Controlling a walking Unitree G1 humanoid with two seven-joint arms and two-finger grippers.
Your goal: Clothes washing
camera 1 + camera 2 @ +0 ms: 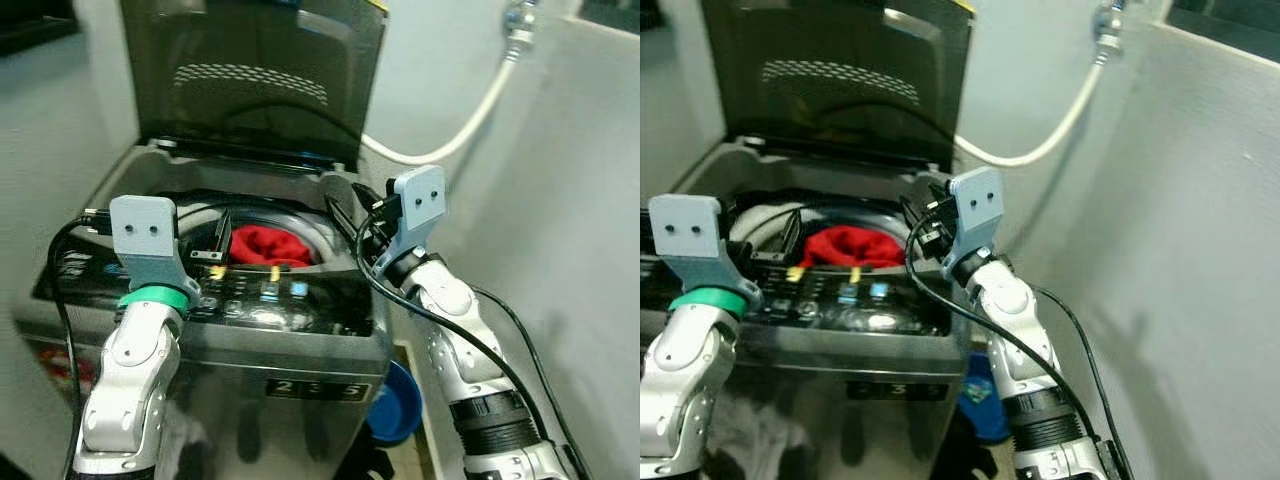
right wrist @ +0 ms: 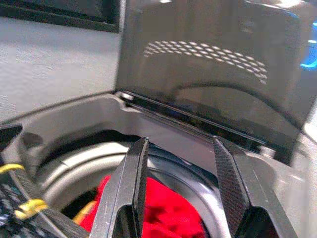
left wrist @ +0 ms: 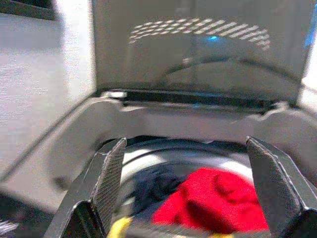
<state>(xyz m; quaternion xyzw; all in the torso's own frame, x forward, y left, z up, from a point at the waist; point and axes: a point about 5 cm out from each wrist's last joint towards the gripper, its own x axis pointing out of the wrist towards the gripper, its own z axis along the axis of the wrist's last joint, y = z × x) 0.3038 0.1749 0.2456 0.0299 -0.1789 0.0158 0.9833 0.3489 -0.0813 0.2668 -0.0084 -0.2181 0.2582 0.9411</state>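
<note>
A crumpled red cloth garment is seen inside the grey top-loading washing machine, under its raised dark lid. The left gripper and right gripper are held above the drum, fingers spread apart and empty.

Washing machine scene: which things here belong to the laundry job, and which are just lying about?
Part of the job:
- grey top-loading washing machine, its dark tinted lid raised
- red cloth in the drum
- dark garment beside it
- left claw, open over the drum
- right claw, open over the drum

Lying about:
- white hose on the wall
- blue basin on the floor
</note>
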